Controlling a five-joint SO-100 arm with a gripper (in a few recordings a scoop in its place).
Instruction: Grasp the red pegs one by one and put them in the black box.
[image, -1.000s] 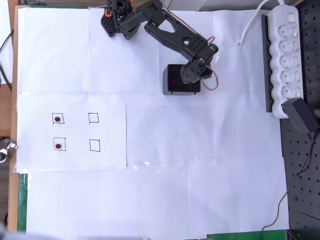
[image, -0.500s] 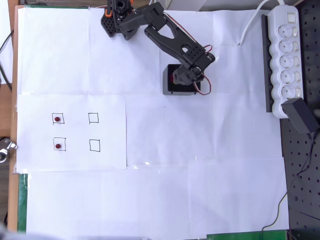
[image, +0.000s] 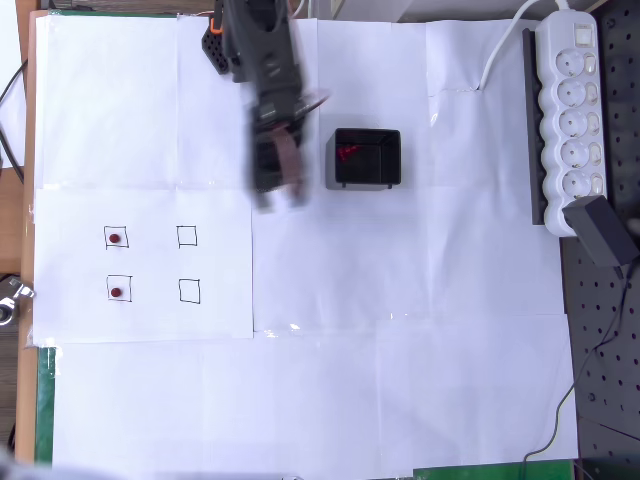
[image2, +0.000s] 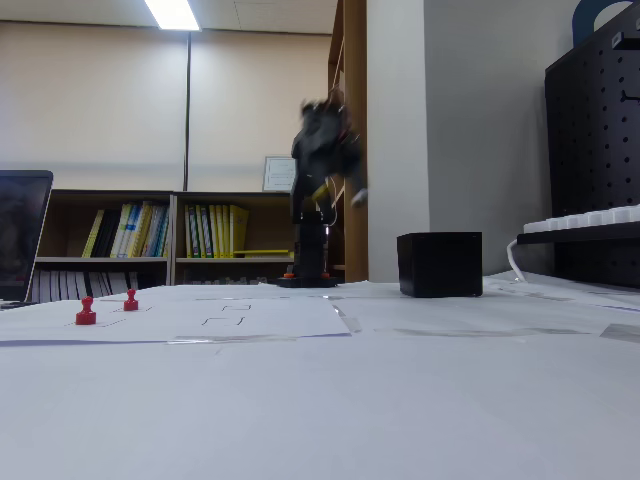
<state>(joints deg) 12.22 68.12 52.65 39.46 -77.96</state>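
Two red pegs (image: 116, 238) (image: 116, 292) stand on the left printed squares of the white sheet; the fixed view shows them at the left (image2: 86, 312) (image2: 131, 300). The black box (image: 367, 158) sits right of the arm, with something red (image: 347, 152) lying inside it; in the fixed view the black box (image2: 440, 264) shows its side only. My gripper (image: 280, 197) hangs left of the box, smeared by motion blur, above the paper and far from the standing pegs. Nothing shows between its fingers. The arm (image2: 325, 150) is also blurred in the fixed view.
Two empty printed squares (image: 187, 236) (image: 190, 291) lie right of the pegs. A white power strip (image: 570, 110) and a black adapter (image: 603, 230) line the right edge. The arm's base (image: 235, 40) stands at the top.
The arm has swung left, away from above the black box, to the space left of it. The box's inside now shows red. The two pegs on the squares have not moved.
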